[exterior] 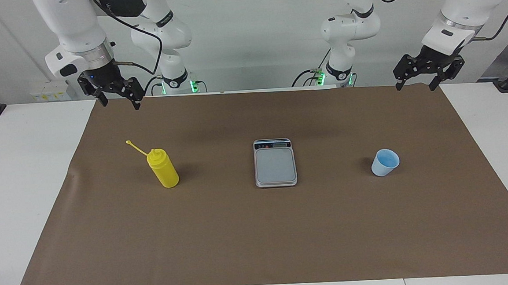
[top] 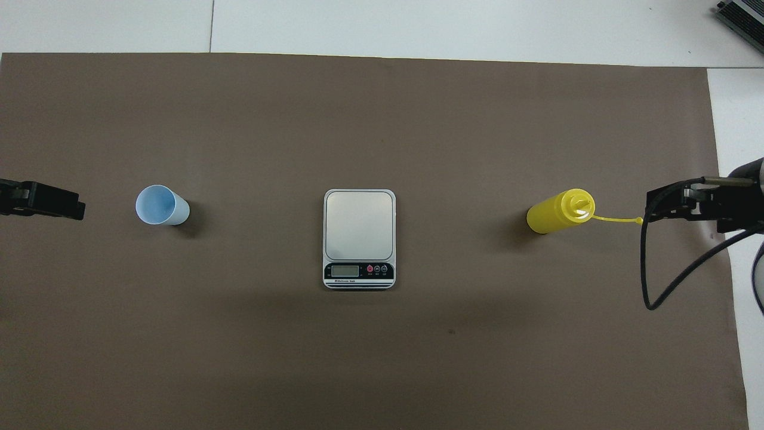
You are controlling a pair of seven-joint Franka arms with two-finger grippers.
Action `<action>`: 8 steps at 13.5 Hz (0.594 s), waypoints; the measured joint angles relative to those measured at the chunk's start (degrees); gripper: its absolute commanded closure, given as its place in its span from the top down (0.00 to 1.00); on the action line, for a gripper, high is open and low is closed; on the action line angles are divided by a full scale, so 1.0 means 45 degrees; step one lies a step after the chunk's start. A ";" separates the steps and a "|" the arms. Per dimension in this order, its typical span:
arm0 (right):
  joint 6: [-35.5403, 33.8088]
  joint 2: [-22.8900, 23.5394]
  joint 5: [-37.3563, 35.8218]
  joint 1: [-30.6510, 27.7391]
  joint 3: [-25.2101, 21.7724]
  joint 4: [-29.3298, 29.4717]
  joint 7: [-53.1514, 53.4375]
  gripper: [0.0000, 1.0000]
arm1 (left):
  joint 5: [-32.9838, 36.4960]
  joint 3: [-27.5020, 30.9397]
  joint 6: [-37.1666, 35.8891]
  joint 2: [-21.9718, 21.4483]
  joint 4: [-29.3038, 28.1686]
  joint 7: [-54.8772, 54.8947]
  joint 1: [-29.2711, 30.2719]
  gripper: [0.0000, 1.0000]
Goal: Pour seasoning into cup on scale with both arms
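The yellow seasoning bottle (exterior: 163,170) (top: 558,211) stands upright on the brown mat toward the right arm's end, its nozzle uncapped and the tethered cap (top: 639,220) sticking out sideways. The silver-grey scale (exterior: 275,163) (top: 359,239) lies mid-table with nothing on it, display strip toward the robots. The light blue cup (exterior: 385,162) (top: 160,205) stands on the mat toward the left arm's end. My right gripper (exterior: 120,105) (top: 653,206) hangs open above the mat's edge near the bottle's end. My left gripper (exterior: 414,88) (top: 59,203) hangs open above the mat's edge at the cup's end. Neither touches anything.
A brown mat (exterior: 260,239) covers most of the white table (exterior: 22,183). A black cable (top: 668,292) loops down from the right arm's wrist. A dark device corner (top: 743,18) shows at the table's corner farthest from the robots.
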 measured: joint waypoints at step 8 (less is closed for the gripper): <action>0.0000 0.0000 0.0000 0.0000 0.0000 0.0000 0.0000 1.00 | 0.0005 0.0109 0.2878 0.0602 -0.1852 -0.0216 0.0205 1.00</action>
